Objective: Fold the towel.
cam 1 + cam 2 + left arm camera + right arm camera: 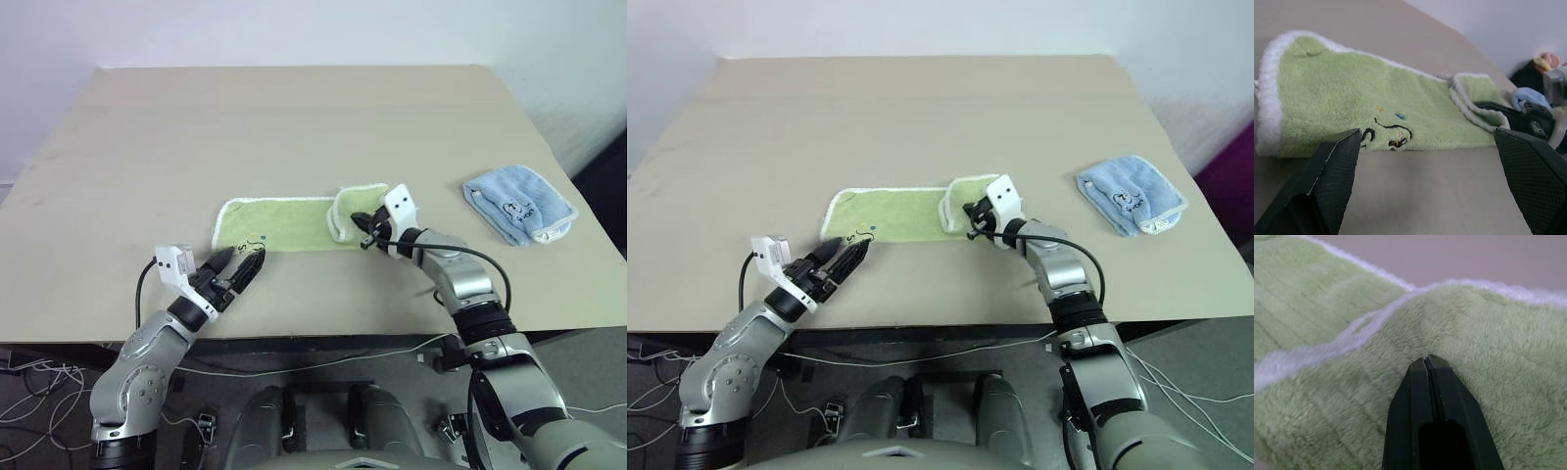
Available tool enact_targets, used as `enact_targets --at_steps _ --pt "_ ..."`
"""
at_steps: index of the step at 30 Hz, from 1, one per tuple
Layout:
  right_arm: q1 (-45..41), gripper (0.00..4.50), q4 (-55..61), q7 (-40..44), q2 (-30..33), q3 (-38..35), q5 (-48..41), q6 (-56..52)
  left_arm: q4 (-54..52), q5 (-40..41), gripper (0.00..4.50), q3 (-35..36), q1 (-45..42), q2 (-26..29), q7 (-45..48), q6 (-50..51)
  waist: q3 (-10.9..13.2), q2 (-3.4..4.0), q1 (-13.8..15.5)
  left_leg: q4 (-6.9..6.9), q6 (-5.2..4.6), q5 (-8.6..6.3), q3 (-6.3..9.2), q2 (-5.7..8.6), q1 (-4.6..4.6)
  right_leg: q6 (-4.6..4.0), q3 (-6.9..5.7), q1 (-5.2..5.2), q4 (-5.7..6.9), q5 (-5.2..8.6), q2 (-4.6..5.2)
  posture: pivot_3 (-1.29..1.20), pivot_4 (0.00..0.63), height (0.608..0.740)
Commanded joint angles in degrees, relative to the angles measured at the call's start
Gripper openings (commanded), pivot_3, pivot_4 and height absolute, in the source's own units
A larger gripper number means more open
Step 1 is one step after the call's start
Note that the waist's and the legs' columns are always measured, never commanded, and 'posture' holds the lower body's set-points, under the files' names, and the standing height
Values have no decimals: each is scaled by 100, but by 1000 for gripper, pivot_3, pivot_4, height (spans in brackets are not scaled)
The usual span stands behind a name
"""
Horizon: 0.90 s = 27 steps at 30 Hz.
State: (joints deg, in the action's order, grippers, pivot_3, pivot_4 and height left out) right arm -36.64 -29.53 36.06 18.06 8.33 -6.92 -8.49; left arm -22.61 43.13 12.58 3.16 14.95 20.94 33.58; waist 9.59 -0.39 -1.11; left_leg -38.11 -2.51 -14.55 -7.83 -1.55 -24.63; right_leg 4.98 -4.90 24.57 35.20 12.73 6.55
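While the fold is only half made, each view adds its part:

Left eye view: the towel (pixel 284 225) lies as a long strip near the middle of the desk (pixel 294 117), its right end turned back over itself into a short flap. The right end effector (pixel 369 231) sits at that flap, probably to press it down where it lies. The left end effector (pixel 245 266) hangs just near of the towel's left near corner, by the dark logo.

Right eye view: same layout; a blue cloth (pixel 1130 194) lies well apart on the right, out of the way of the fold and, by my reading, no part of the job.

Left wrist view: the left end effector's fingers (pixel 1332 169) stand wide apart and released, with the logo edge of the towel just beyond them. That spread looks meant to take the near hem between them; nothing is gripped yet. The other arm's end effector shows at the folded end.

Right wrist view: the right end effector is clenched, fingertips (pixel 1422 369) pressed together and touching the green pile beside the white piping. Whether a pinch of cloth is caught between them I cannot tell.

Stage: right end doubled over, left end still flat; the fold looks early.
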Motion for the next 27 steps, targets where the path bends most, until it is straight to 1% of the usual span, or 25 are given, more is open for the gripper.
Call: enact_targets --at_steps 1,3,5,7,10,14,20,27 --pt "77 27 -116 143 -70 144 215 257 -381 465 4500 267 17 -167 -522 271 -1 -1 -5 3 -12 -9 1 -1 12 -1 0 -10 -1 1 0 0 150 740" --pt "90 27 203 225 -68 -37 29 277 -376 867 4500 473 29 -388 -861 358 -1 -1 -3 4 -18 -13 2 -2 13 -1 1 -10 -1 1 1 0 150 740" --pt "91 27 629 320 -30 -247 -213 222 -351 1182 4500 613 64 -534 -1157 488 0 1 2 4 4 -1 2 -2 12 -1 1 -8 -1 1 2 0 150 740" --pt "87 27 1052 373 50 -426 -387 117 -264 1508 4500 753 51 -695 -1526 599 2 1 6 4 5 -1 2 -2 10 -1 2 -7 -1 1 6 0 150 740" --pt "45 27 1502 328 185 -668 -535 -56 -77 2151 4500 961 -81 -902 -2069 745 2 1 37 4 -13 -13 4 1 10 -1 2 -6 -1 1 18 0 150 740" --pt "33 27 1868 256 294 -865 -616 -237 170 2726 4500 1060 -381 -970 -2574 853 2 1 43 3 -6 -25 6 5 10 -7 1 -8 -2 4 23 0 150 740" --pt "126 27 2167 89 327 -962 -618 -388 889 2898 4500 1037 -960 -1120 -3421 876 1 3 61 3 -16 -15 7 7 12 -8 -1 -11 -1 4 17 0 150 740" --pt "336 27 2365 -22 319 -935 -600 -442 1215 2936 4500 1020 -1266 -1281 -3821 788 -6 12 167 1 -18 -18 10 13 17 -20 -4 -20 -1 11 21 0 150 740"
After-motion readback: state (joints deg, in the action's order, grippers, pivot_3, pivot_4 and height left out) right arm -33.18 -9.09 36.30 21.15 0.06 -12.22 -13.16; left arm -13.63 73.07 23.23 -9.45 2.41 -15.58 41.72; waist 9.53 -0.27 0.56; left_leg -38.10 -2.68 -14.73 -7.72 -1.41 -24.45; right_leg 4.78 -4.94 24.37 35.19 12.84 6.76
